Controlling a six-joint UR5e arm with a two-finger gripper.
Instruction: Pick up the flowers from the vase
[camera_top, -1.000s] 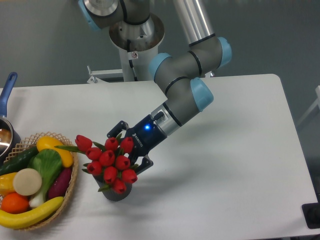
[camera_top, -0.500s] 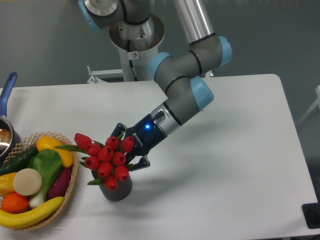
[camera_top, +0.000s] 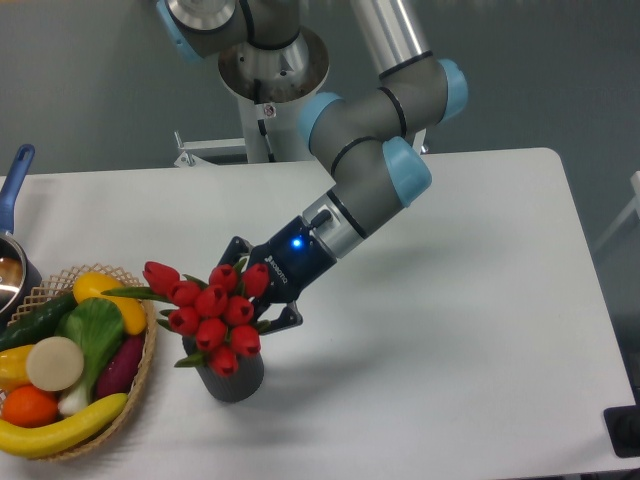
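one bunch, one pot, one arm. flowers (camera_top: 212, 315) directly ahead of the gripper (camera_top: 262, 297), on its lower-left side as seen by the camera, buds hiding most of the fingertips. fingers apparently closed around the bunch behind the heads, grasping it, though contact itself hidden by the blooms. stems running down-right to up-left, roughly across the line of the wrist, leaning away from the arm rather than standing plumb. lower ends seemingly at or within the mouth of the vase (camera_top: 236, 380), directly beneath; hard to say whether fully out. probably mid-lift, so next a pull up along the stem axis until clear of the rim.

wicker basket (camera_top: 150, 345) of fruit just beside the bunch on the left, one stray bud (camera_top: 160, 277) reaching over it. bare table (camera_top: 450, 330) to the right and behind, ample room for withdrawal that way. saucepan (camera_top: 12, 250) well apart at the far left edge.
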